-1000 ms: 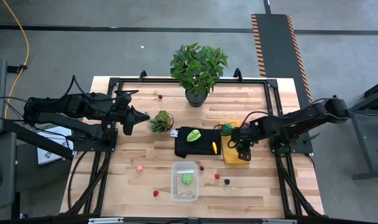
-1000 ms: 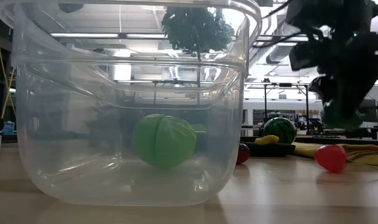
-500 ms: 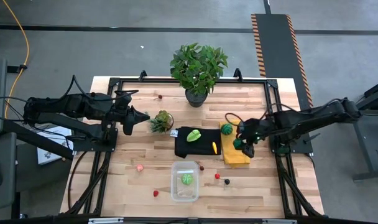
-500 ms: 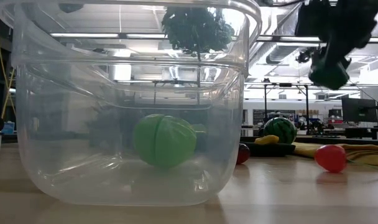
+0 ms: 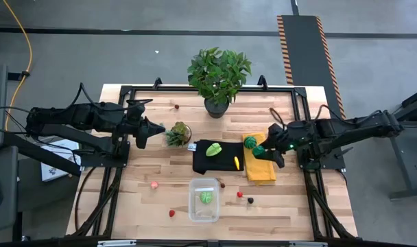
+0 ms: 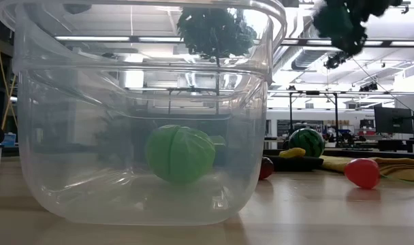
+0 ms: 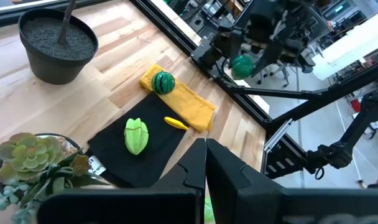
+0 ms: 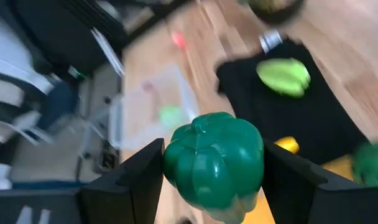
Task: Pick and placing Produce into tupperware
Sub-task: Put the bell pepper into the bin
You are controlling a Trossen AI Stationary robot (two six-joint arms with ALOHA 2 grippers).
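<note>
My right gripper (image 5: 261, 151) hangs above the yellow cloth (image 5: 260, 170), shut on a dark green toy pepper (image 8: 214, 163). The pepper also shows high in the low view (image 6: 340, 24). The clear tupperware (image 5: 204, 200) stands near the table's front edge with a round green piece (image 6: 180, 153) lying on its floor. A lime-green piece (image 5: 214, 149) and a yellow one (image 5: 236, 162) lie on the black cloth (image 5: 201, 161). A small watermelon (image 5: 249, 142) sits on the yellow cloth. My left gripper (image 5: 160, 130) waits shut beside the succulent, touching nothing. My right gripper pinches the pepper between its two fingers (image 8: 139, 177), one on each of its opposite sides (image 8: 173, 163). The fingers come slanting down from the table's right side. The pepper is lifted clear of the cloth and table, its stem end turned toward the wrist.
A large leafy potted plant (image 5: 219, 75) stands at the far middle, and a small succulent (image 5: 177, 134) to the left of the black cloth. Small red, pink and dark pieces (image 5: 240, 193) lie scattered around the tupperware. A dark metal frame (image 5: 301, 116) runs along the table's edges.
My right gripper has risen from the yellow cloth with the green pepper still between its fingers. It has tipped from pointing steeply down to a shallower slant. The pepper is now well clear of the cloth.
</note>
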